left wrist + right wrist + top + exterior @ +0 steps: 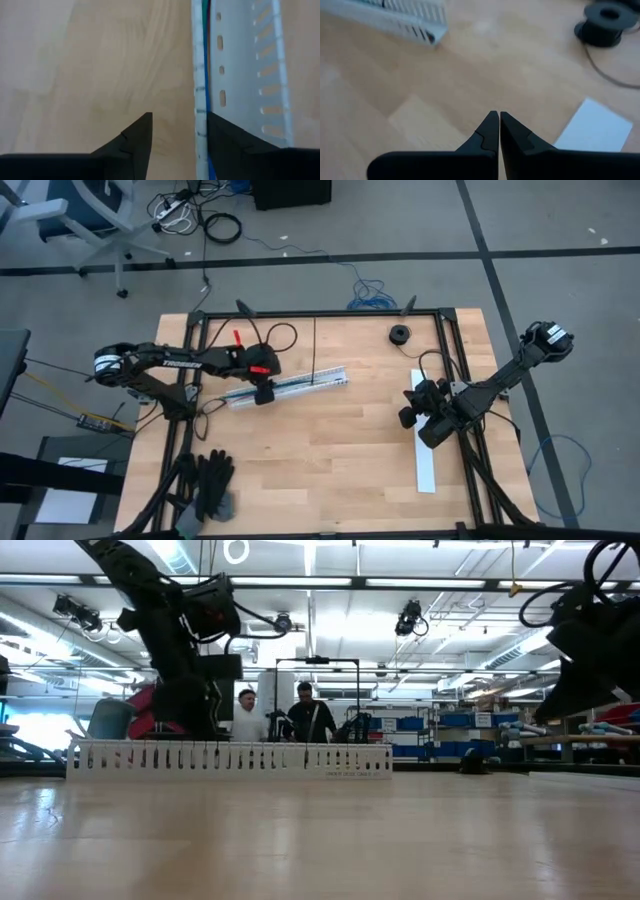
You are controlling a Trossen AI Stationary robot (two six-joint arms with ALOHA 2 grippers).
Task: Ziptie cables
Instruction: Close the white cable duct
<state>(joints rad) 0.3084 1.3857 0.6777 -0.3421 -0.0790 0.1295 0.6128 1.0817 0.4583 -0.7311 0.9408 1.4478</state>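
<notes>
A long white slotted channel lies on the wooden table left of centre. It also shows in the low view. Thin blue and green cables run along inside it, against one side wall. My left gripper is open over the channel. One finger stands inside the channel and the other outside over bare wood. My right gripper is shut and holds nothing. It hovers above the table's right half, pointing toward the channel's end. My left gripper straddles the channel's side wall, coming down at a slant from above. One finger is on each side of the wall, and the fingers lie across the channel. Whether the inner finger touches the wall or the cables I cannot tell.
A flat white strip lies near the right gripper. A black spool with a thin dark cord sits at the far right. Black gloves lie at the near left. Bare wood spreads between the two arms. People stand in the room beyond.
</notes>
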